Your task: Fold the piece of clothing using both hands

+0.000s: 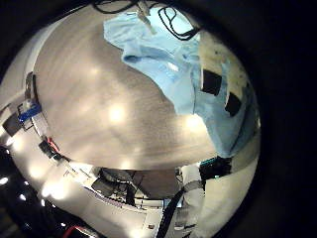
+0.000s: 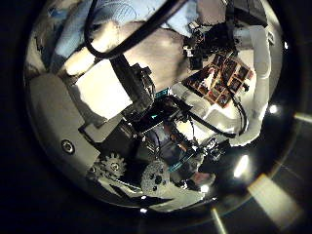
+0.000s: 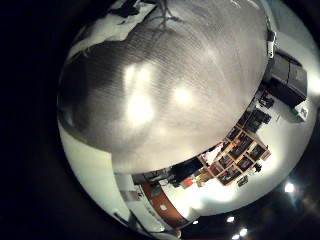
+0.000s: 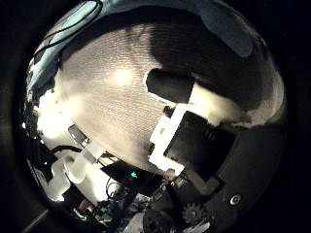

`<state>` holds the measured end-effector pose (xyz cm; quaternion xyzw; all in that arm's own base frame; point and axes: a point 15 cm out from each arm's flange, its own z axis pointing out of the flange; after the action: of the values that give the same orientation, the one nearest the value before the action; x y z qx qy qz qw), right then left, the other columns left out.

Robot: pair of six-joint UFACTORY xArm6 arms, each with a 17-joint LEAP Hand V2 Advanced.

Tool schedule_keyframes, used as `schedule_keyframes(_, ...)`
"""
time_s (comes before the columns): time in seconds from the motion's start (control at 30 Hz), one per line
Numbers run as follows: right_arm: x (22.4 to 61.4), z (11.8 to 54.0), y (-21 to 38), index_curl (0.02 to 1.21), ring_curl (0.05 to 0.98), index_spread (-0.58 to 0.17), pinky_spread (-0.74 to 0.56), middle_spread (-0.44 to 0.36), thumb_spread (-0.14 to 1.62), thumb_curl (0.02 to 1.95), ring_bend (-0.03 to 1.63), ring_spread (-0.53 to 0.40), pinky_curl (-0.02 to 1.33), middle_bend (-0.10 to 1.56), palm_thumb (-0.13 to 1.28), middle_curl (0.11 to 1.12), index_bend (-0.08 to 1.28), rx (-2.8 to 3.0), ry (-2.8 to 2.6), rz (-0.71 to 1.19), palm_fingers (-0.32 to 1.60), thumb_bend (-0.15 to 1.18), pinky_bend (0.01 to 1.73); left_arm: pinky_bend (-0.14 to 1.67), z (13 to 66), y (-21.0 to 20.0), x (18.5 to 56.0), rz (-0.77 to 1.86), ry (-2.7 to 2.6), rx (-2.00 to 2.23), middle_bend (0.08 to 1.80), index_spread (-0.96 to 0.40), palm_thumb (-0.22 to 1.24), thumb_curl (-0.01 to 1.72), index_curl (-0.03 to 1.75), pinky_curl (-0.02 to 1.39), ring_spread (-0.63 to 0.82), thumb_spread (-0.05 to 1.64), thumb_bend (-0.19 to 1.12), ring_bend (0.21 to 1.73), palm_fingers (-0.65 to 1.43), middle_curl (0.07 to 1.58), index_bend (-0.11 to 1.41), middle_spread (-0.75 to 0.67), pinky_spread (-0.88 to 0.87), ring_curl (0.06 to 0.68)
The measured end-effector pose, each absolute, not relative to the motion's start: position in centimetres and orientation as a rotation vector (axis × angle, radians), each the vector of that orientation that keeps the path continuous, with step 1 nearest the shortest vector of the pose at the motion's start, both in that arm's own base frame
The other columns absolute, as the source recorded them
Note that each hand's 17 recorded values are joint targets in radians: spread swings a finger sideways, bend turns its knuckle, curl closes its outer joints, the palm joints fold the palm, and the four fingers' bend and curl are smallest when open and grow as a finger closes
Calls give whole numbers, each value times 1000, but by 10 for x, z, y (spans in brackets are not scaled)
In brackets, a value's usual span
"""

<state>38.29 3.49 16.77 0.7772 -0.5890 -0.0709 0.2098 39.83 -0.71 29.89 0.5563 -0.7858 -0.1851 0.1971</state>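
Note:
The garment (image 1: 168, 55) lies partly on the wood-grain table (image 1: 99, 109), and one side of it rises close to my left palm. My left hand's fingers (image 1: 223, 84) press against that raised cloth and seem curled on it. The left thumb side view is mostly the left hand's own body (image 2: 136, 146), with a strip of the garment (image 2: 127, 12) at the rim. My right hand's thumb (image 4: 185, 92) reaches out straight over the bare table (image 4: 117, 68) and holds nothing. The garment's edge (image 4: 228, 29) lies beyond the thumb, apart from it.
The table edge (image 1: 119, 164) runs near the left hand, with a white arm (image 1: 193, 198) below it. Room clutter and shelving (image 3: 235, 150) show past the table edge (image 3: 150, 160) on the right hand's side. A black cable (image 1: 178, 20) crosses the cloth.

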Motion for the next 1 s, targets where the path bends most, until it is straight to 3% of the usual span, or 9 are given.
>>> schedule_keyframes(0.2,381,186,40,754,517,-420,-306,-232,1138,393,1241,-243,284,1030,787,760,793,2179,-1623,-165,1244,59,1362,575,312,-8,391,-505,-2214,1534,1131,-687,685,584,1102,797,-456,1160,-12,1235,1090,829,636,-440,-766,524)
schedule_keyframes(0.37,375,212,41,838,571,-380,-252,-208,1172,448,1321,-223,349,1135,910,811,920,2205,-1638,-125,1173,92,1442,563,317,-9,376,-506,-2220,1485,1127,-693,682,584,1112,810,-458,1162,-13,1234,1084,830,631,-439,-775,524)
schedule_keyframes(1.0,295,312,15,919,653,-307,-200,-167,1219,572,1387,-200,488,1238,988,853,1018,2218,-1671,-54,1097,28,1463,488,339,-2,306,-542,-2308,1380,1106,-715,665,559,1136,863,-464,1181,-14,1218,1077,834,585,-446,-797,521)
